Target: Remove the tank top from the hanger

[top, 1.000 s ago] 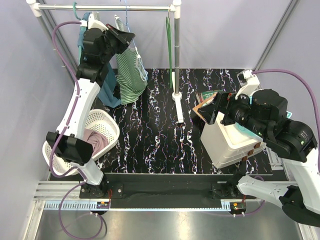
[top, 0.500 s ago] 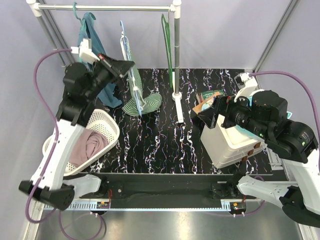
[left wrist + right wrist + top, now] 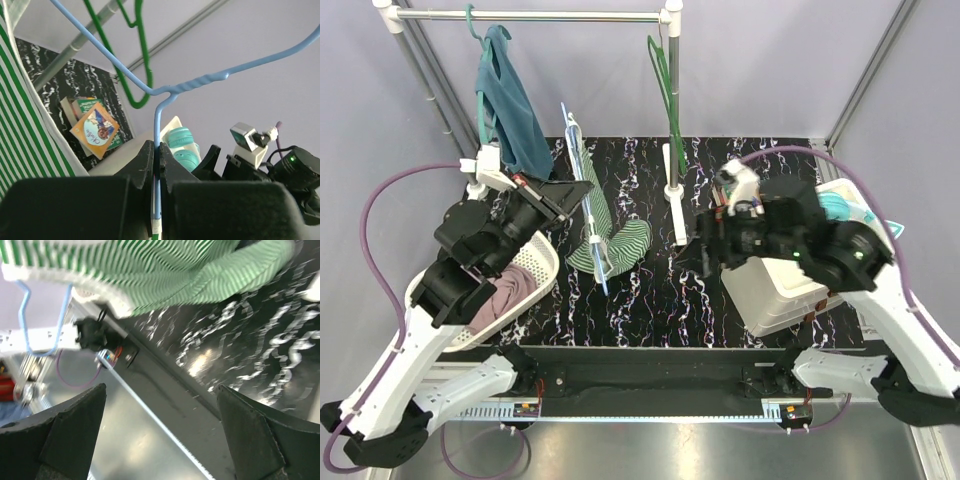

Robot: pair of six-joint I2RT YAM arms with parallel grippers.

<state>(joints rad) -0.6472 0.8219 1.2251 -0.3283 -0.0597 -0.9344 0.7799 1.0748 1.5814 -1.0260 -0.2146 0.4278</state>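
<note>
The left gripper (image 3: 159,150) is clamped on the blue hanger (image 3: 200,83). The right gripper (image 3: 160,410), jaws wide apart, should pinch the tank top (image 3: 165,265) just ahead and pull gently.

Left pincer (image 3: 568,189) grips the blue hanger (image 3: 600,265); the striped tank top (image 3: 620,245) hangs on it over the table (image 3: 650,295).

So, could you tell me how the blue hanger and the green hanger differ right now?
The blue hanger is off the rail, pinched in the shut left gripper over the table; the green hanger hangs from the rail, untouched. The blue hanger carries the striped tank top, while the green hanger is bare. Both are thin wire hangers.
</note>
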